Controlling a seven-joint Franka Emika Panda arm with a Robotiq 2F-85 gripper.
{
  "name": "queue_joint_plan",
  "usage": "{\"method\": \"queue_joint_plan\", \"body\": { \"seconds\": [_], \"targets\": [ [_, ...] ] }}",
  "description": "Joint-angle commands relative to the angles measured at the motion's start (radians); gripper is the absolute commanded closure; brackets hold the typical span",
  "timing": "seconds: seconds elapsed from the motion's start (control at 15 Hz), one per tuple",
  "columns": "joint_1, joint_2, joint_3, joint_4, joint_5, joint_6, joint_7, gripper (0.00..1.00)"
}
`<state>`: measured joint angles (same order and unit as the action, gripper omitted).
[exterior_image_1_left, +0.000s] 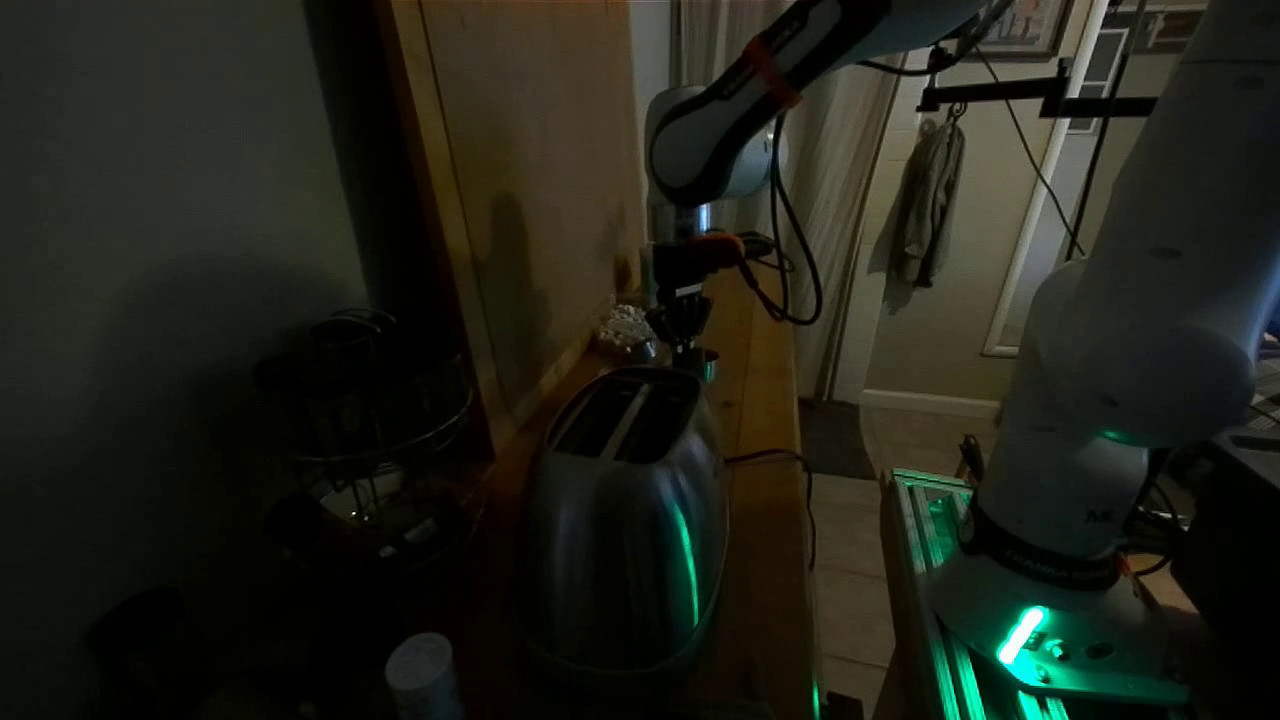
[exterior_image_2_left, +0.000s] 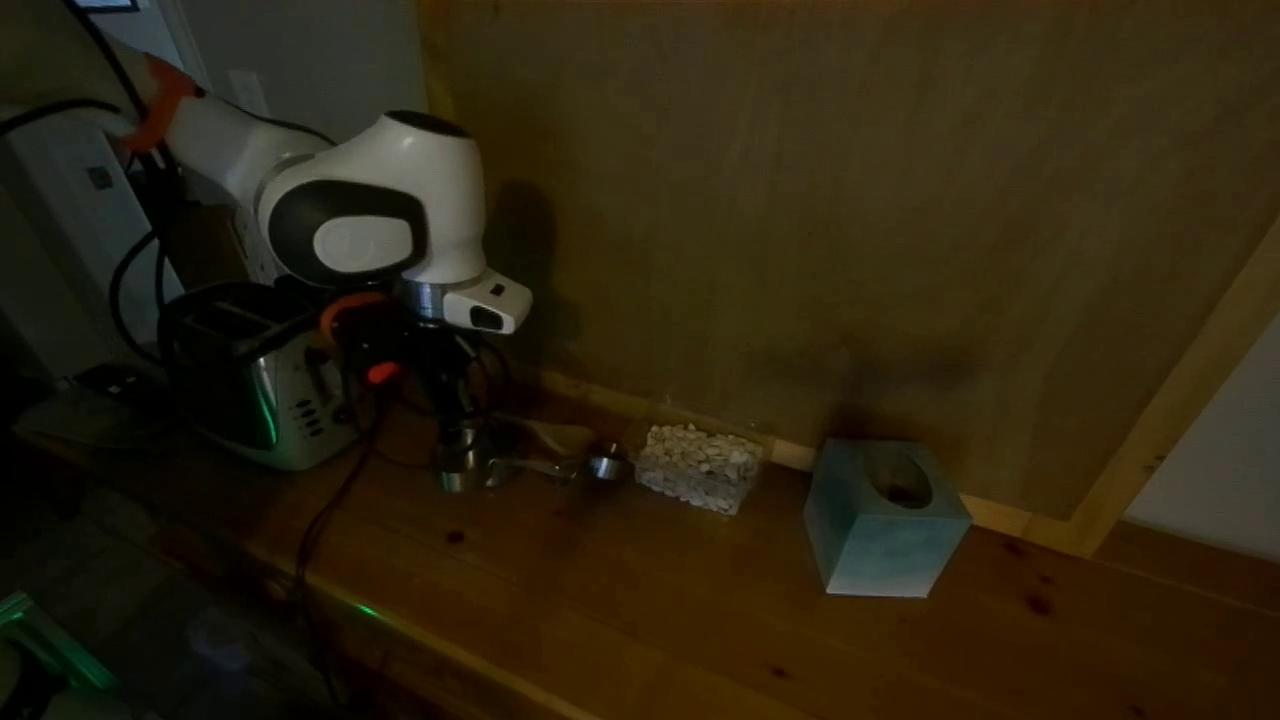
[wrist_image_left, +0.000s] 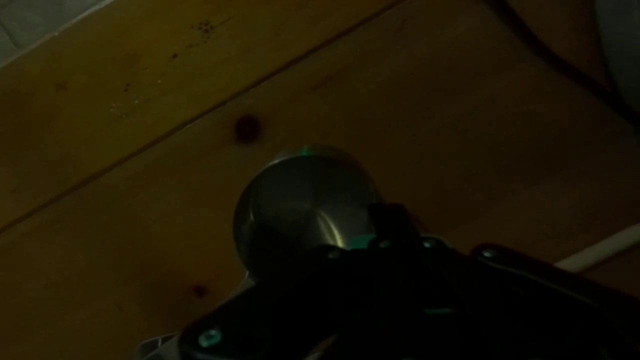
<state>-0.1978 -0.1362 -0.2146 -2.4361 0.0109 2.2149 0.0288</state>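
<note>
I'm down low over the wooden counter (exterior_image_2_left: 640, 620), and the grip looks made: my gripper (wrist_image_left: 387, 220) is right at the rim of the metal cup (wrist_image_left: 300, 205). So, as I judge it, the grasp is done. The lift I can't call: in an exterior view the cup sits upright and low beneath the fingers, near the toaster (exterior_image_2_left: 285, 420), but it's too dark to tell whether its base touches the wood. Letting go is plainly not done. I see nothing in the cup's dim interior.

Now the gripper itself: pinched narrow, fingers drawn together with, as far as I can make out, the cup's thin wall between them. In the wrist view a black fingertip (wrist_image_left: 392, 215) crosses the rim, and the gripper's bulk hides part of the cup, so I can't say if a handle is caught too. Around us, in an exterior view, I've got what looks like a small measuring cup (exterior_image_2_left: 605, 463) and a wooden spoon (exterior_image_2_left: 555, 435), then the clear container (exterior_image_2_left: 690, 495) of pale pieces beyond them.
</note>
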Motion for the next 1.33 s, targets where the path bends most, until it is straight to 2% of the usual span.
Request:
{"method": "queue_joint_plan", "body": {
  "seconds": [0.0, 0.53, 1.27],
  "targets": [
    [-0.005, 0.03, -0.016, 0.052, 0.083, -0.026, -0.033, 0.99],
    [-0.006, 0.073, -0.029, 0.113, 0.221, -0.037, -0.025, 0.99],
    [-0.02, 0.18, -0.03, 0.188, 0.347, -0.023, -0.02, 0.99]
  ]
}}
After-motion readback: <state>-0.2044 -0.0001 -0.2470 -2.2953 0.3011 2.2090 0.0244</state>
